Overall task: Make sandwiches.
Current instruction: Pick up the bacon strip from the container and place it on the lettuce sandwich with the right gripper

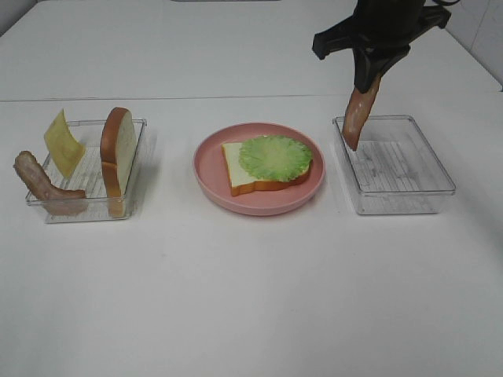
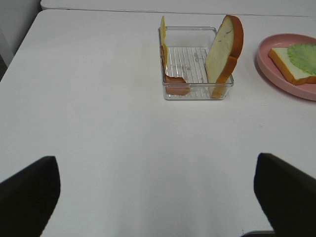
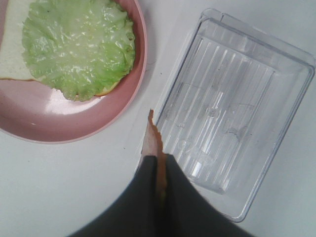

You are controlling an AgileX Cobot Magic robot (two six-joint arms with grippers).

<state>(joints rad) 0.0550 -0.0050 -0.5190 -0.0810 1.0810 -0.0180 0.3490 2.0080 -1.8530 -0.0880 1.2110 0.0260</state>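
On the pink plate (image 1: 208,177) lies a bread slice (image 1: 237,169) with a green lettuce leaf (image 1: 275,157) on top; the right wrist view shows the lettuce (image 3: 79,47) too. My right gripper (image 1: 369,78) is shut on a brown meat strip (image 1: 357,118), which hangs above the left edge of the right clear tray (image 1: 409,169). The strip (image 3: 153,140) sticks out from the closed fingers. In the left clear tray (image 1: 86,206) stand a second bread slice (image 1: 115,149), a cheese square (image 1: 63,141) and another meat strip (image 1: 43,184). My left gripper (image 2: 158,197) is open, well short of that tray (image 2: 197,91).
The white table carries only the two trays and the plate. The right tray (image 3: 232,113) holds nothing. Bare tabletop spreads across the front in the exterior high view.
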